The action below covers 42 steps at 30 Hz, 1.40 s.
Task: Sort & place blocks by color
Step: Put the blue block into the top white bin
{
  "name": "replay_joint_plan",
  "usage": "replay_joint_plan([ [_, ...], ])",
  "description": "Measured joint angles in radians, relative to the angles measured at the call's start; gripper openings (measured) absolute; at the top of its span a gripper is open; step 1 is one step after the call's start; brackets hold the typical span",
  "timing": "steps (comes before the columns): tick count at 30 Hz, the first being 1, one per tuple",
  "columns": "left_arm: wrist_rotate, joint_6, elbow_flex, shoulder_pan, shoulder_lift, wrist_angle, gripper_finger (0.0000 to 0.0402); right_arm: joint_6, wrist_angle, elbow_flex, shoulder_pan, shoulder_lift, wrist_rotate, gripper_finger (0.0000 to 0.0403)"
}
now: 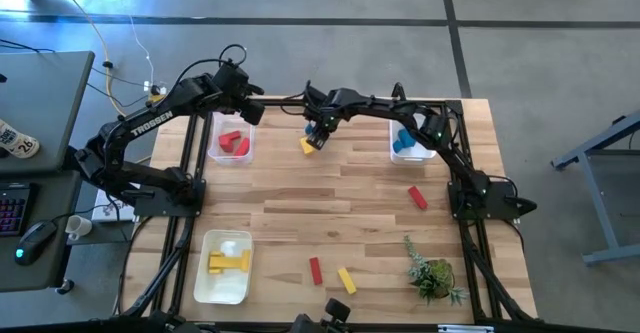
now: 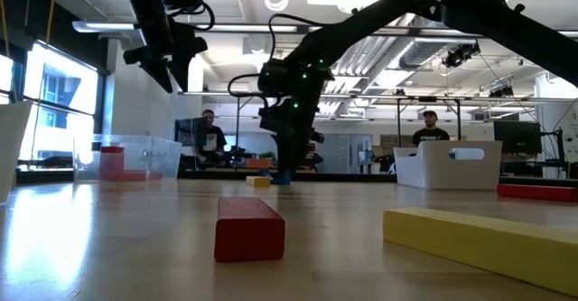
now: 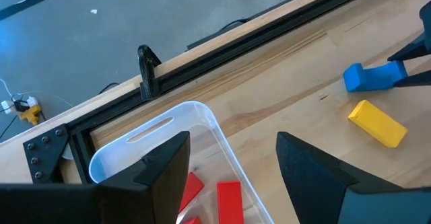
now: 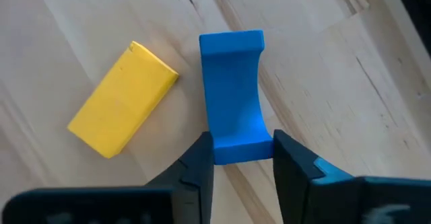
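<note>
A light wooden table (image 1: pixel 330 208) is seen from above with three bins on it. The bin (image 1: pixel 232 139) at the far left holds red blocks (image 1: pixel 232 143), the bin (image 1: pixel 412 139) at the far right holds blue blocks (image 1: pixel 404 141), and the larger bin (image 1: pixel 224 266) at the near left holds yellow blocks (image 1: pixel 228 263).

The right arm is stretched across the far side of the table, and the right gripper (image 4: pixel 242 158) is placed at the far middle, between the two far bins. A blue block (image 4: pixel 233 96) is held between its jaws: the two dark fingers (image 4: pixel 197 163) are closed against the sides of one end of it, while the rest of the piece projects forward over the wood. The block is solid blue, bar-shaped with a hollowed, curved face and squared ends. Just beside it, apart from the jaws, a yellow block (image 4: pixel 122 107) is lying flat on the table, a plain rectangular bar set at an angle.

The left gripper (image 3: pixel 232 167) is held above the far-left bin, its jaws wide apart and with nothing between them.

Loose pieces are left elsewhere: a red block (image 1: pixel 417 197) at the right, and a red bar (image 1: pixel 316 270) and a yellow bar (image 1: pixel 346 280) near the front edge. A small green plant (image 1: pixel 432 271) is standing at the near right.
</note>
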Motion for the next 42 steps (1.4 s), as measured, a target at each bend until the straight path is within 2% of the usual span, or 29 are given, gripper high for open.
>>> replay_joint_plan([
  [5, 0.000, 0.000, 0.000, 0.000, 0.000, 0.000, 0.0207, 0.000, -0.006, 0.000, -0.001, 0.000, -0.007, 0.0089],
  [10, 0.000, 0.000, 0.000, 0.000, 0.000, 0.000, 0.0207, 0.035, -0.039, 0.001, -0.001, 0.000, -0.007, 0.0106],
  [24, 0.001, 0.071, 0.000, 0.000, 0.000, 0.000, 0.0207, 0.164, -0.223, 0.001, 0.005, -0.012, 0.003, 0.0092],
  [35, 0.008, 0.072, 0.000, 0.000, 0.000, 0.000, 0.0207, 0.250, -0.303, -0.004, 0.014, -0.055, 0.027, 0.0091],
  [42, 0.033, 0.124, 0.000, 0.000, 0.000, 0.000, 0.0207, 0.293, -0.335, -0.003, 0.033, -0.071, 0.050, 0.0091],
])
